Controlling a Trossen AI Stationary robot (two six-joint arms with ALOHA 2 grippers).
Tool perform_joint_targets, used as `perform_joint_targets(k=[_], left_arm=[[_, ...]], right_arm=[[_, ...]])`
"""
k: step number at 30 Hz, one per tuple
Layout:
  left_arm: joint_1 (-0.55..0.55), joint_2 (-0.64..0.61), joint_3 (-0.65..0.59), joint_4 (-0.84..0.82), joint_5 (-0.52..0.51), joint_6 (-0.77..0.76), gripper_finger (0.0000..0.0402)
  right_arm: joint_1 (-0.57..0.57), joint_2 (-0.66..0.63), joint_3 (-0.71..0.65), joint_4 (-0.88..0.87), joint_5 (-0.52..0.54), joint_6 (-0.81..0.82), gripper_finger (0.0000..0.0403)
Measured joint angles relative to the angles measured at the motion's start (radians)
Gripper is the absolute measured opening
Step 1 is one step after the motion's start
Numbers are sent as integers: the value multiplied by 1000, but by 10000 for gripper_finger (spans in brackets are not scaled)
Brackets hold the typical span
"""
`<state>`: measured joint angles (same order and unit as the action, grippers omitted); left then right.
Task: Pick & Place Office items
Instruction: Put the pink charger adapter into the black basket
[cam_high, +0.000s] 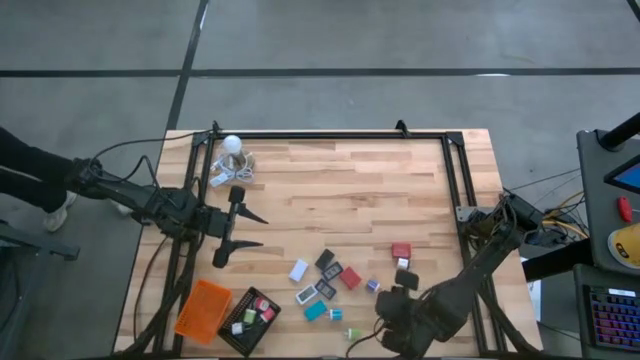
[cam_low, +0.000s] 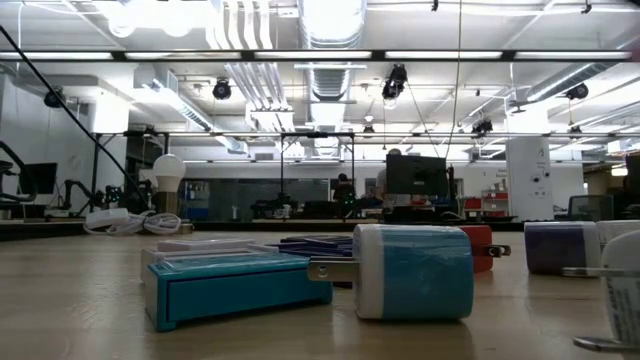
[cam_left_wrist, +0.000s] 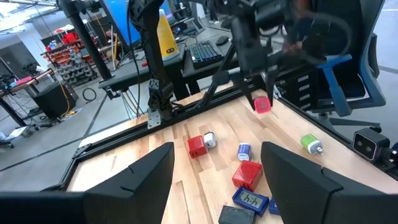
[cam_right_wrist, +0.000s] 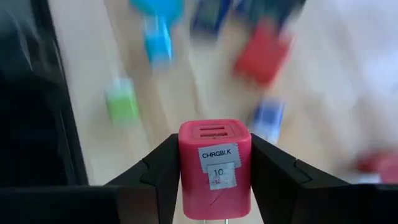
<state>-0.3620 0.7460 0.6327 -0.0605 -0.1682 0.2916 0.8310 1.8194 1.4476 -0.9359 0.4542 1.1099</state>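
Observation:
Small office items lie scattered on the wooden table (cam_high: 350, 190): a white one (cam_high: 298, 270), a black one (cam_high: 325, 261), a red one (cam_high: 350, 278), a teal one (cam_high: 315, 311) and a green one (cam_high: 353, 333). My right gripper (cam_high: 398, 298), at the near right, is shut on a pink-red charger block (cam_right_wrist: 214, 168), which also shows in the left wrist view (cam_left_wrist: 262, 104). My left gripper (cam_high: 240, 228) waits open at the table's left, pointing right, with nothing between its fingers (cam_left_wrist: 155, 168). My right gripper pinches the pink-red block by two opposite sides (cam_right_wrist: 184, 177) between its two fingers (cam_right_wrist: 155, 177). The labelled face is turned toward the wrist camera. The fingers slant down from above. The block hangs below them, lifted clear of the table.
An orange tray (cam_high: 203, 308) and a black tray (cam_high: 250, 320) holding a few small pieces stand at the near left corner. A white bulb (cam_high: 232, 145) with a coiled cord lies at the far left. A black frame (cam_high: 330, 134) runs round the table's edges.

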Motion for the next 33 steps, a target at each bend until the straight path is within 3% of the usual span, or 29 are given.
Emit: perform_joint_targets(k=[7,14,18,24,33], left_arm=[[0,0,0,0,0,0,243],[0,0,0,0,0,-5,243],[0,0,0,0,-1,-14,243],[0,0,0,0,-2,-23,243],[0,2,0,-8,2,-38,243]], right_arm=[[-2,0,97,14,340,-43,155],[-54,0,82,196,426,-152,157],[-99,15,64,421,388,-400,159],[-173,72,42,760,213,-776,155],[-297,174,16,1007,-9,-950,156]])
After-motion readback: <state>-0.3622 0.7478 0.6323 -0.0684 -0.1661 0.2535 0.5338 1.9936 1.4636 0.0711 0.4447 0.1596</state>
